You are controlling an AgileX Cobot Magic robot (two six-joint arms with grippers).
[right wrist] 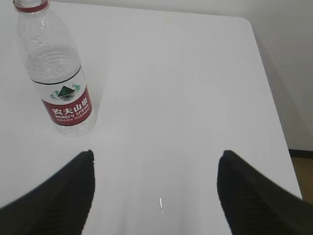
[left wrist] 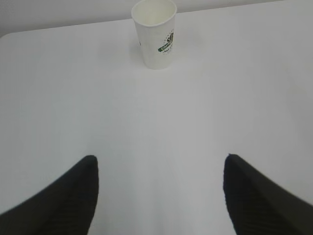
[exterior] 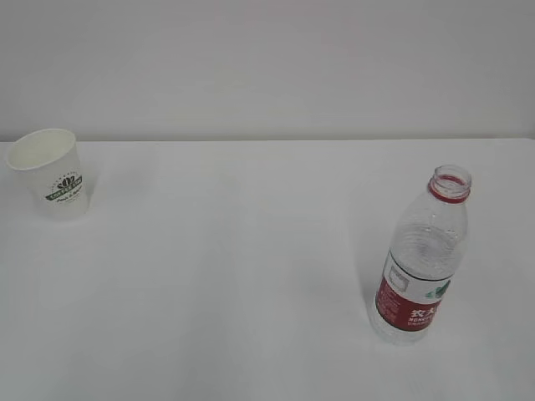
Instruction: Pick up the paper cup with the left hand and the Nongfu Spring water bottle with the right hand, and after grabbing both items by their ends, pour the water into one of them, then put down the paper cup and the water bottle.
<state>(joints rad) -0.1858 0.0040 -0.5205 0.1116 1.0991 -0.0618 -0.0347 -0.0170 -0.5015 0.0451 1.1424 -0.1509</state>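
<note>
The white paper cup [exterior: 52,173] with a green logo stands upright at the far left of the table; the left wrist view has the paper cup [left wrist: 155,33] far ahead, slightly left of centre. My left gripper [left wrist: 160,159] is open, well short of it, with nothing between its fingers. The Nongfu Spring water bottle [exterior: 422,259] stands upright and uncapped at the right, with clear water inside it. In the right wrist view the bottle [right wrist: 57,73] is ahead and to the left of my open right gripper [right wrist: 155,154]. Neither arm shows in the exterior view.
The white table [exterior: 251,276] carries only the cup and the bottle. Its right edge [right wrist: 274,98] runs close beside the right gripper, with floor beyond. A pale wall [exterior: 267,67] stands behind the table's far edge.
</note>
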